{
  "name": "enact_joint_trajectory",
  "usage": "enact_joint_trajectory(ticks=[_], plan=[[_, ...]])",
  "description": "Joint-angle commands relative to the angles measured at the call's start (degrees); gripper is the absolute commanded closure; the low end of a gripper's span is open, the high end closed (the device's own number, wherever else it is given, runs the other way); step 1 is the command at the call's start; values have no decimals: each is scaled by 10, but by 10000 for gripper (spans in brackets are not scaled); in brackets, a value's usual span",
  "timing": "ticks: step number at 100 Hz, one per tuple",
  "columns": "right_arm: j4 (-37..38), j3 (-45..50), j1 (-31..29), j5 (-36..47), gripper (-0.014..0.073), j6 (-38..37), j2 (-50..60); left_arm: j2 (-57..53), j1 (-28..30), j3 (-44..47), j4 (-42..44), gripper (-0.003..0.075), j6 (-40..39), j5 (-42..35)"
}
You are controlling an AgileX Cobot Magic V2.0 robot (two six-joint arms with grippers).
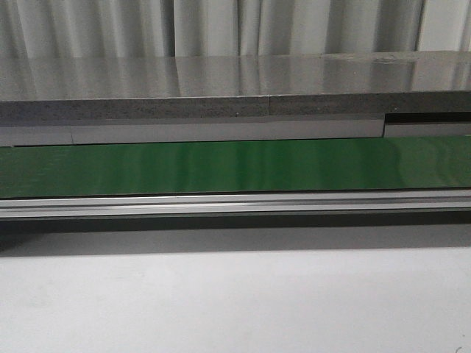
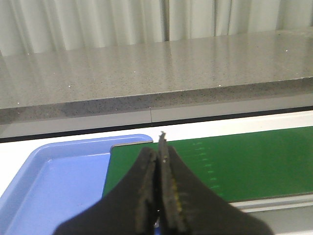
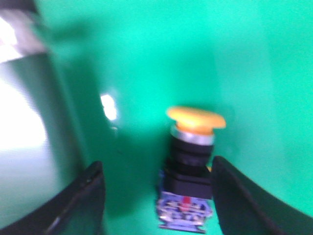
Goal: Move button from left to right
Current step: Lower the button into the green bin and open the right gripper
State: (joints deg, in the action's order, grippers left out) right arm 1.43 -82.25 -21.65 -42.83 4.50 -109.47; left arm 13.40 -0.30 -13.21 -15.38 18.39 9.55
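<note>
The front view looks forward and level across the white table (image 1: 235, 301) at the green belt (image 1: 235, 165) and a grey counter (image 1: 235, 81) behind. The left wrist view sits low behind its gripper (image 2: 160, 147), facing the same belt, counter and a blue tray (image 2: 54, 181). The right wrist view looks steeply down, close on the belt and button (image 3: 191, 166), blurred.

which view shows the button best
The right wrist view. The button lies on the green belt between the open right gripper, yellow cap and black body both visible, though blurred. The front view and left wrist view show only belt, no button.
</note>
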Motion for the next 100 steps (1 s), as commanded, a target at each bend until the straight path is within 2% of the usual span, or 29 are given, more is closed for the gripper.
enact_joint_trajectory(ticks=[1, 26, 43, 70, 100], plan=[[-34, -17, 6, 36, 112, 5, 67, 4, -5, -16, -7, 741, -1, -46], [-59, -9, 62, 98, 116, 6, 172, 4, -5, -16, -7, 741, -1, -46], [-61, 48, 123, 164, 116, 6, 271, 4, -5, -16, -7, 741, -1, -46], [-64, 245, 210, 335, 116, 6, 458, 4, -5, -16, -7, 741, -1, -46], [-64, 479, 221, 423, 116, 6, 692, 4, -5, -16, -7, 741, -1, -46]])
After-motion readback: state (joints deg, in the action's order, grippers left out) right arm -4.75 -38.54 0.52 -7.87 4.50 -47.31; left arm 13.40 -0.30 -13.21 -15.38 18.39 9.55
